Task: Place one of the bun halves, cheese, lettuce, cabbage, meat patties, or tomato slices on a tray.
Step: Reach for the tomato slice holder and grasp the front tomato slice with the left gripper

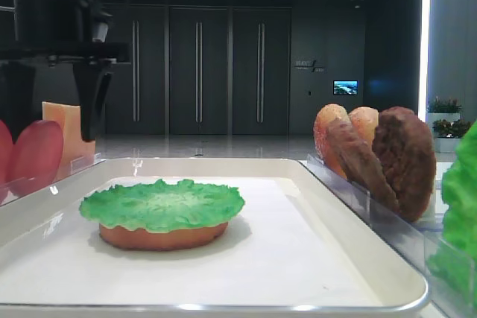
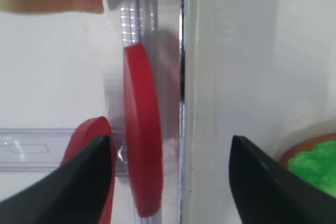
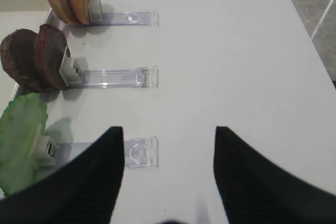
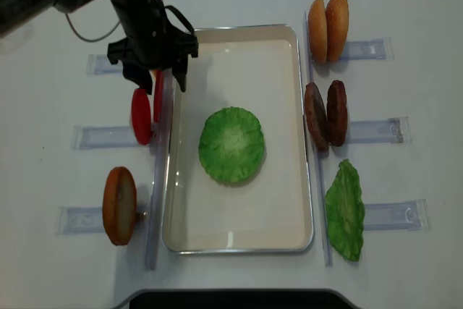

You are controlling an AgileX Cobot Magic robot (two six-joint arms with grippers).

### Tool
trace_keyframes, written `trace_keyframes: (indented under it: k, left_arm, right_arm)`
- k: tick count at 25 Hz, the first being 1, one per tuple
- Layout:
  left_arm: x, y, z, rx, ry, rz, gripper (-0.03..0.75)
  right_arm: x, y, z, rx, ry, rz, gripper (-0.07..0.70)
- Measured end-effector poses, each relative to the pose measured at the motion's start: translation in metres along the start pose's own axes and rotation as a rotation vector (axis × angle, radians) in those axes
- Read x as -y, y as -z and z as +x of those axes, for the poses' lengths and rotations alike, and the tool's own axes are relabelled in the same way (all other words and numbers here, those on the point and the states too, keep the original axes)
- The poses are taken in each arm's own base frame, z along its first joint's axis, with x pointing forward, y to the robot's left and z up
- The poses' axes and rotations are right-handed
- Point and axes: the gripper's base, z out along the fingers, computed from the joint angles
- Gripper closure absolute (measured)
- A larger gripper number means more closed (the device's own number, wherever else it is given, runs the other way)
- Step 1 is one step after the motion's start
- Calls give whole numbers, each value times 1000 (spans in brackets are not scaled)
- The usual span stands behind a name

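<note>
While the left gripper [image 4: 153, 77] hangs with its jaws spread wide over two smooth red tomato slices [image 2: 143, 129] standing on edge in a clear rack, holding nothing, the glossy cream tray [image 4: 289, 142] carries a ruffled green lettuce [image 4: 231, 145] lying on an orange-tan bun half [image 1: 160, 237]. The right gripper [image 3: 169, 177] is partly open, empty.

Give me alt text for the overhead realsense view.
A green lettuce leaf lies in the middle of a cream tray, while the left gripper, jaws open, hangs over two upright tomato slices left of the tray. Buns, meat patties and another lettuce leaf stand in racks on the right.
</note>
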Motion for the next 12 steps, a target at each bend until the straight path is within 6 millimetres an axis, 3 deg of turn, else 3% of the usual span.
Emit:
trace_keyframes:
  k: [3,6,8,12]
  left_arm:
    - [-3,-5,2,-2,-15,-25,259]
    - [-3,-5,1,17,-21,-25,532]
    - [-3,-5,1,16,-27,-30,636]
    - [-3,-1,1,15,-11,-4,662]
  right_arm:
    - [0,0,0,0,0,0,261]
    - [0,0,0,0,0,0,261]
    - [0,0,0,0,0,0,261]
    - [0,0,0,0,0,0,261]
